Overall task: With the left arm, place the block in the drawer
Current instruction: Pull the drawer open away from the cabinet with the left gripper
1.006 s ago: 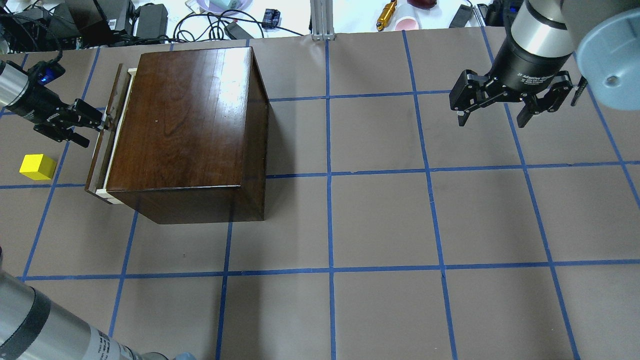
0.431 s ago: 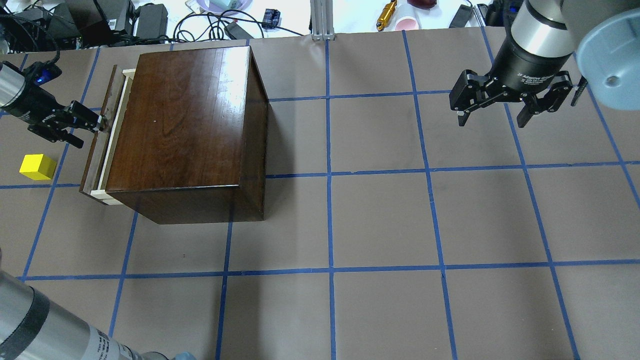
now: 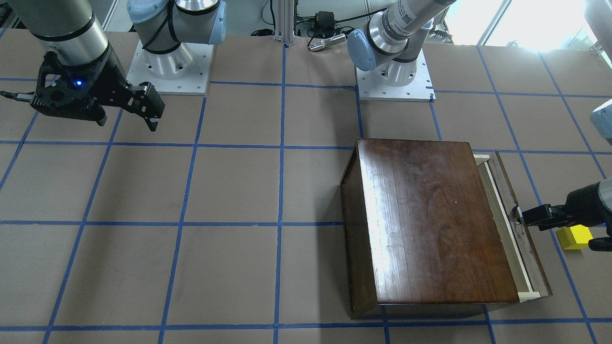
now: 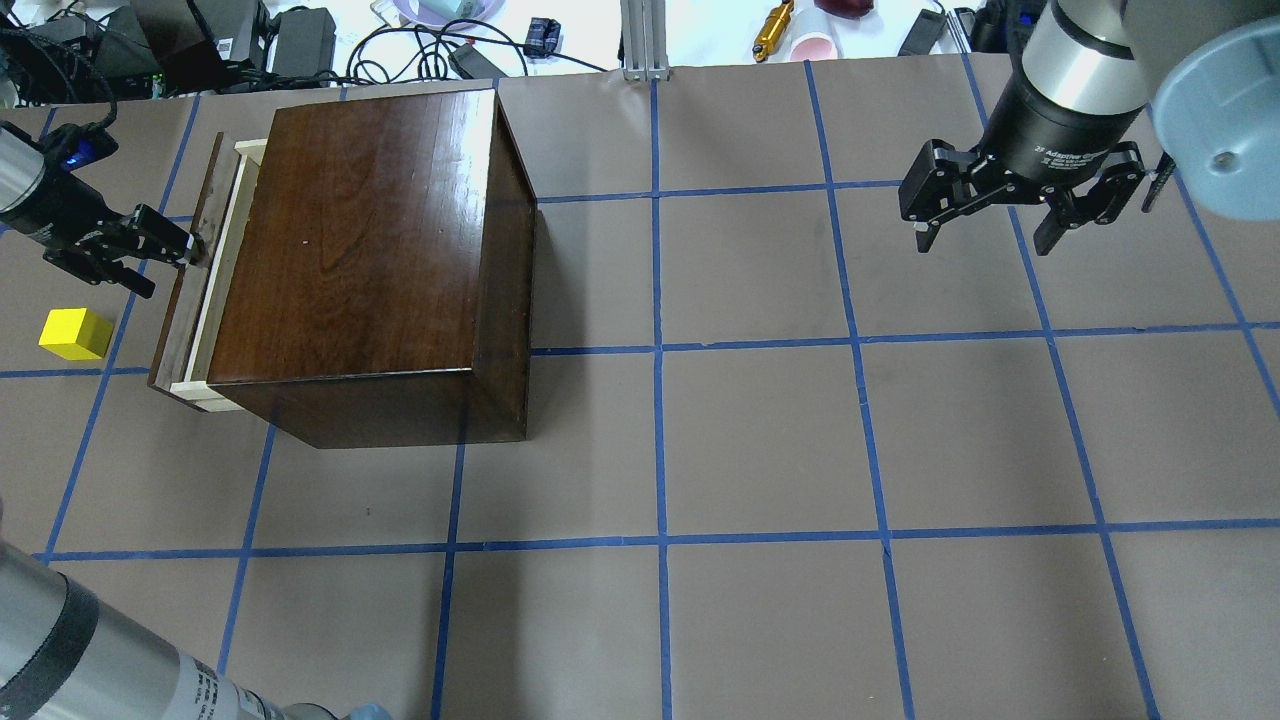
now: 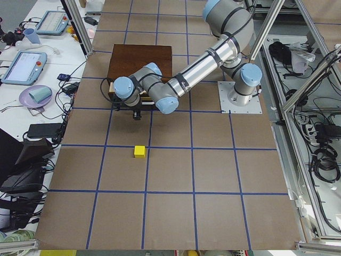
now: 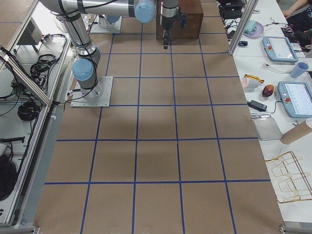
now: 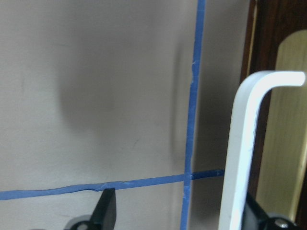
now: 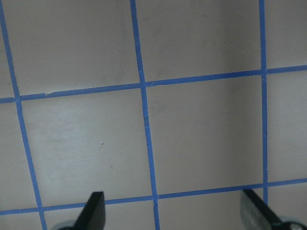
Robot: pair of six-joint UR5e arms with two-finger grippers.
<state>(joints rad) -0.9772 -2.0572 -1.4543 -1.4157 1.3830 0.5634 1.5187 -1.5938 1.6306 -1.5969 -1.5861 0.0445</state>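
The yellow block (image 4: 75,333) lies on the table left of the dark wooden box (image 4: 370,250), apart from it; it also shows in the front view (image 3: 573,236). The drawer (image 4: 185,290) sticks out a little from the box's left side, its pale rim showing. My left gripper (image 4: 168,265) is at the drawer's front panel, jaws apart. One finger is hooked on the white handle (image 7: 240,143), which runs beside that finger in the left wrist view. My right gripper (image 4: 985,235) hangs open and empty above the far right of the table.
Cables, power bricks and small items (image 4: 300,40) crowd the bench beyond the table's far edge. Blue tape lines (image 4: 655,350) grid the brown table. The left arm's forearm (image 4: 90,660) crosses the near left corner.
My left gripper has moved left with the handle and the drawer has slid further out of the box. The box has turned slightly. The right arm has not moved.
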